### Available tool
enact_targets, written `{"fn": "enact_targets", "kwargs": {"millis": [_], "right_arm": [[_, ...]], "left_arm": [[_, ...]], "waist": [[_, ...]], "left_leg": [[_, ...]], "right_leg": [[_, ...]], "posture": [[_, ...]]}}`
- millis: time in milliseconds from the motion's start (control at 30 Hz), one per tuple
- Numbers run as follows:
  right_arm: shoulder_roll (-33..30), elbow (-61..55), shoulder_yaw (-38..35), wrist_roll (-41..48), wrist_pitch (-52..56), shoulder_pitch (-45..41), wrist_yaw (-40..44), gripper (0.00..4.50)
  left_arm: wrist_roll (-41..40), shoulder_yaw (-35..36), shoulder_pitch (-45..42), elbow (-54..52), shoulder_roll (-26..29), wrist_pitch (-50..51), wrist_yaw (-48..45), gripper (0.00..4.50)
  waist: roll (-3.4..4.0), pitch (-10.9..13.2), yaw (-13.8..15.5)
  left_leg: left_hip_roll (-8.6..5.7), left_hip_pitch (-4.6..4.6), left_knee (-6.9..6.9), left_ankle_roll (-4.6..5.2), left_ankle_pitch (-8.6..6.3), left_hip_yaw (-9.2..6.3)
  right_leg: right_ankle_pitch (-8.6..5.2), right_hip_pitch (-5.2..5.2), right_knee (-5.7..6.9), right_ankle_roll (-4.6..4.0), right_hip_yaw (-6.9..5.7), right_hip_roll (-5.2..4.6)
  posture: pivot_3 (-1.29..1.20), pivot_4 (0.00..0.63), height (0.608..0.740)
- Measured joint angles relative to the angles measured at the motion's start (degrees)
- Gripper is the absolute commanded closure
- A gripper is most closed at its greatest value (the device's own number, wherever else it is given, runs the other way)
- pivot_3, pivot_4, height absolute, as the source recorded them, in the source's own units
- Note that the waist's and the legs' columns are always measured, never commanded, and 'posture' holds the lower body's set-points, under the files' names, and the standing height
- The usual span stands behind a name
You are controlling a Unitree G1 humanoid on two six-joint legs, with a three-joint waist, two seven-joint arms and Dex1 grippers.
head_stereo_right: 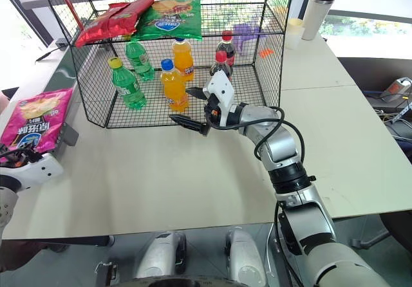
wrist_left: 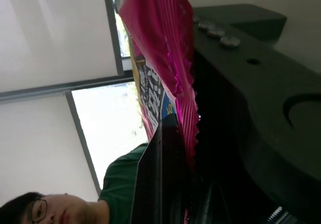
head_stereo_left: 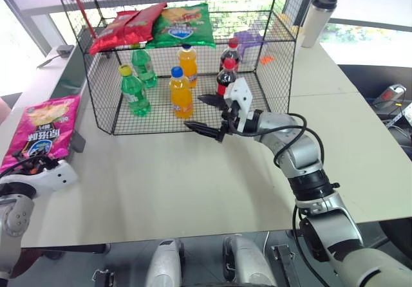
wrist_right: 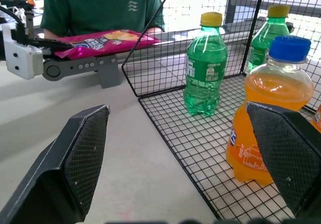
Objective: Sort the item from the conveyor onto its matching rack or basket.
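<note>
Crisp bag, magenta-pink, is lying flat on the conveyor at the table's left edge, its near crimped end sitting between the fully closed fingers of the left gripper. Right gripper is hanging wide open and empty before the rack.

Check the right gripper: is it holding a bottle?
No. The right gripper hangs open and empty at the rack's front edge, near the orange bottle.
</note>
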Motion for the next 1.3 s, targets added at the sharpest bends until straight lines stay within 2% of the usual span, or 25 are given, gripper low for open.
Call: {"fn": "enact_targets", "kwargs": {"millis": [100,200,300,467,567,667,800,967,1100,1300], "right_arm": [[0.02,0.01,-0.02,-0.03,-0.03,0.00,-0.07,0.00],[0.00,0.15,-0.04,-0.13,-0.26,-0.02,-0.08,0.00],[-0.04,1.08,-0.60,-0.18,-0.72,-0.04,-0.05,0.00],[-0.01,4.38,-3.69,0.77,-1.44,-1.31,0.40,0.00],[-0.44,4.92,-6.99,3.97,0.21,-3.65,1.52,0.00],[-2.73,2.82,-9.74,8.55,4.66,-3.67,3.67,0.00],[-4.81,-3.08,-11.39,15.12,13.18,-0.17,5.24,0.00],[-5.11,-7.51,-14.21,23.32,22.21,1.08,4.85,0.00],[-4.72,-7.81,-15.21,25.74,24.27,0.42,4.05,0.00],[-4.26,-7.47,-15.62,27.54,24.31,-2.94,5.17,0.00]], "left_arm": [[-3.74,4.46,-0.02,-6.62,0.76,0.32,-3.25,4.45],[-12.23,12.74,-0.06,-13.47,3.54,2.50,-12.70,4.45],[-23.16,22.23,-0.13,-18.01,5.77,9.58,-25.01,4.45],[-43.06,37.89,-1.47,-24.49,12.96,34.68,-48.58,4.45],[-51.47,46.93,-3.02,-24.86,21.27,50.23,-60.78,4.45],[-60.97,50.27,-11.63,-22.28,29.56,63.45,-67.33,4.45],[-75.62,48.02,-26.14,-19.80,33.84,71.57,-66.54,4.45],[-92.29,34.30,-40.20,-18.35,30.23,72.20,-58.26,4.45],[-99.60,22.86,-49.64,-16.01,26.80,68.46,-52.54,4.45],[-101.20,9.43,-55.92,-12.81,23.03,62.10,-52.19,4.45]], "waist": [[-0.10,0.02,-0.02],[-0.18,0.05,-0.15],[-0.17,0.05,-0.39],[-0.30,0.17,-0.32],[-0.45,0.29,-0.26],[-0.55,0.33,-0.06],[-0.46,0.40,-0.33],[-0.44,0.43,-0.35],[-0.44,0.43,-0.18],[-0.49,0.44,-0.09]], "left_leg": [[0.00,-0.03,0.00,0.00,0.00,0.00],[0.01,-0.03,-0.02,0.00,0.00,0.01],[0.01,-0.03,-0.03,0.00,0.00,0.03],[0.01,-0.04,0.00,0.00,0.00,-0.01],[0.00,-0.03,0.03,-0.01,0.01,-0.03],[-0.03,-0.03,0.02,-0.02,0.00,-0.12],[-0.05,0.02,-0.06,-0.01,0.00,-0.11],[0.02,0.06,0.00,-0.01,0.01,-0.31],[0.01,0.04,0.04,-0.01,0.01,-0.29],[0.00,0.02,0.04,-0.01,0.01,-0.28]], "right_leg": [[0.00,-0.02,-0.02,-0.01,0.01,-0.01],[-0.05,-0.04,-0.03,-0.10,0.01,0.00],[-0.07,-0.06,-0.03,-0.12,0.02,0.03],[-0.11,-0.07,-0.02,-0.15,0.01,0.10],[-0.14,-0.04,-0.05,-0.13,0.01,0.11],[-0.18,0.04,-0.12,-0.10,0.00,0.12],[-0.19,0.07,-0.12,-0.06,0.04,0.10],[-0.11,0.09,0.05,0.01,0.05,0.33],[-0.10,0.11,0.04,0.02,0.06,0.33],[-0.10,0.12,0.01,0.03,0.06,0.33]], "posture": [[0.00,0.150,0.740],[0.00,0.150,0.740],[0.00,0.150,0.740],[0.00,0.150,0.740],[0.00,0.150,0.740],[0.00,0.150,0.740],[0.00,0.150,0.740],[0.00,0.150,0.740],[0.00,0.150,0.740],[0.00,0.150,0.740]]}}
